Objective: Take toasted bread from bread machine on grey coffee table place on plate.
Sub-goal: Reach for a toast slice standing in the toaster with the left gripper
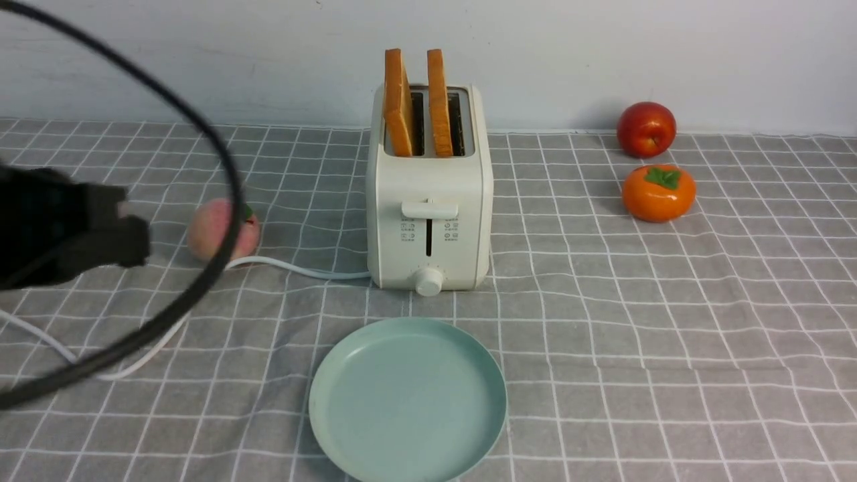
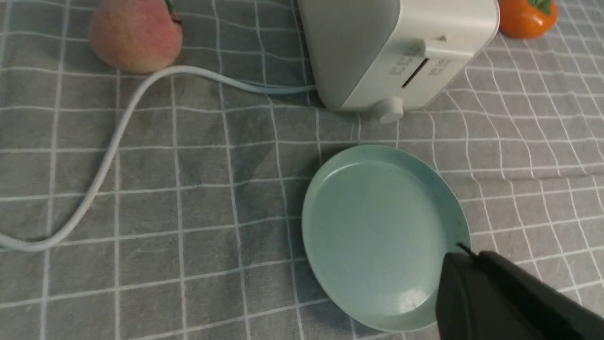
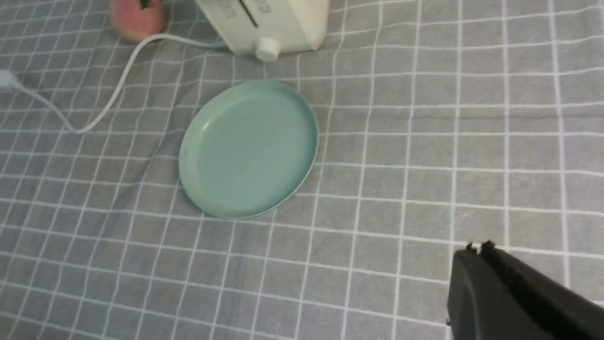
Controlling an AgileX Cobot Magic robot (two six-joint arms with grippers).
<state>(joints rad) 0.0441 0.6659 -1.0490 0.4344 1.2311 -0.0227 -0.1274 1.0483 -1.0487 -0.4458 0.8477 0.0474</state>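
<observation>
Toast (image 1: 399,100) stood untouched in toaster (image 1: 428,187). Left gripper (image 2: 467,257) and right gripper (image 3: 477,249) appeared closed, empty. Approach judged pending: open, reach slice.

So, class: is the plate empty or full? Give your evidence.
Empty. The plate is bare in all three views; both toast slices stand in the bread machine.
</observation>
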